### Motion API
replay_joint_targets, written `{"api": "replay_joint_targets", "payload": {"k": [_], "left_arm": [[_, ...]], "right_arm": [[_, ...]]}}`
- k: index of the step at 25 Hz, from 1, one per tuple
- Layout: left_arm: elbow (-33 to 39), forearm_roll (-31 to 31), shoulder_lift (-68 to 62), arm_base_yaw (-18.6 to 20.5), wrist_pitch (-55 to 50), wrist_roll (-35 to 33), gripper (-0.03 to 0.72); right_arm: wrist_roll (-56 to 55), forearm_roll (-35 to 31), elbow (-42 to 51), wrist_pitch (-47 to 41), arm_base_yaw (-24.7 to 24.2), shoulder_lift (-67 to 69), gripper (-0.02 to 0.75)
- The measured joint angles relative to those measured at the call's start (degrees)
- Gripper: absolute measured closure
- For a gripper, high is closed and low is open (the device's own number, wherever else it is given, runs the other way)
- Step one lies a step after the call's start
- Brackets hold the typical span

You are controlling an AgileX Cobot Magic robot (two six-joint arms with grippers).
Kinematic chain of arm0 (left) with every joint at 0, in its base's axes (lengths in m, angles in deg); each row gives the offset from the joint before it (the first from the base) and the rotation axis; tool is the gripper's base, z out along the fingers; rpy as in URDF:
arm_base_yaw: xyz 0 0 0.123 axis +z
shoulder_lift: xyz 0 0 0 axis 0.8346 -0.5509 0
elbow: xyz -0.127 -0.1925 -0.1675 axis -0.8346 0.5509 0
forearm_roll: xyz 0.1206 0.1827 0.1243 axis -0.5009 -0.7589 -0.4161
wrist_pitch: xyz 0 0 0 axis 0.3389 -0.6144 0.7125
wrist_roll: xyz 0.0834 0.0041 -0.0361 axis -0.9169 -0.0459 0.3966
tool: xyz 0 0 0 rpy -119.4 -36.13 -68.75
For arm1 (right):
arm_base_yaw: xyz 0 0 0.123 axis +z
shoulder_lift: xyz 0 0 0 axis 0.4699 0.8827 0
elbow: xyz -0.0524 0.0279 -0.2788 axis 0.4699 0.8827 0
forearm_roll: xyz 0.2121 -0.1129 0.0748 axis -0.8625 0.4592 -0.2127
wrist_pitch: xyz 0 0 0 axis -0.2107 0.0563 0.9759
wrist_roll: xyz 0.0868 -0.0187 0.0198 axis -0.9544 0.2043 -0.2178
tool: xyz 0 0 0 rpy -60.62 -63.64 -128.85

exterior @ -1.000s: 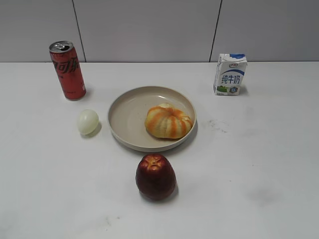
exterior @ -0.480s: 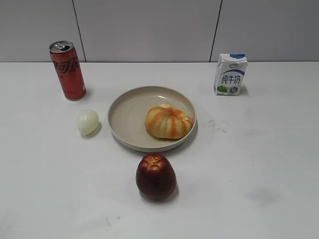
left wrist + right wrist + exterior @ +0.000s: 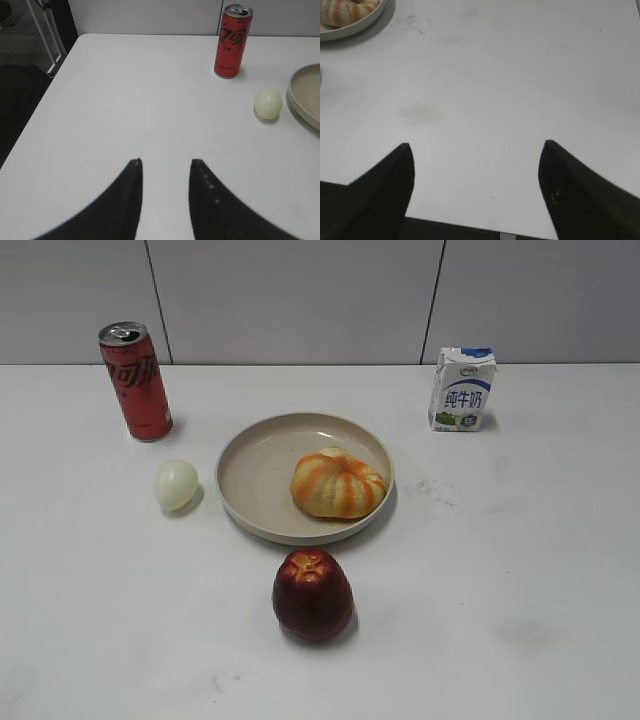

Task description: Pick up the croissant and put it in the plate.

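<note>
Croissant [image 3: 337,483] sits inside the plate [image 3: 262,465], on its right half. My left gripper [image 3: 165,162] hangs over bare table [image 3: 520,570], jaws slightly parted, holding nothing. My right gripper [image 3: 476,146] is spread wide, empty, well apart from the plate.

Our left gripper [image 3: 165,162] shows two matte black jaws, each broad at the base and curving to a narrow tip, one bearing a few small pale specks. Our right gripper [image 3: 476,146] has two similar black, tapering jaws with blunt tips.
</note>
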Motion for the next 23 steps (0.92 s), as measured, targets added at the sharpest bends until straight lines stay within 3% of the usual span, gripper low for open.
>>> {"api": "replay_joint_targets", "payload": {"k": [6, 15, 23], "left_arm": [[0.0, 0.0, 0.0, 0.0, 0.0, 0.0, 0.453], [0.0, 0.0, 0.0, 0.0, 0.0, 0.0, 0.453], [0.0, 0.0, 0.0, 0.0, 0.0, 0.0, 0.453]], "right_arm": [[0.0, -0.1, 0.0, 0.2, -0.7, -0.1, 0.154], [0.1, -0.1, 0.0, 0.3, -8.6, -7.7, 0.162], [0.1, -0.3, 0.0, 0.3, -8.9, -9.7, 0.163]]}}
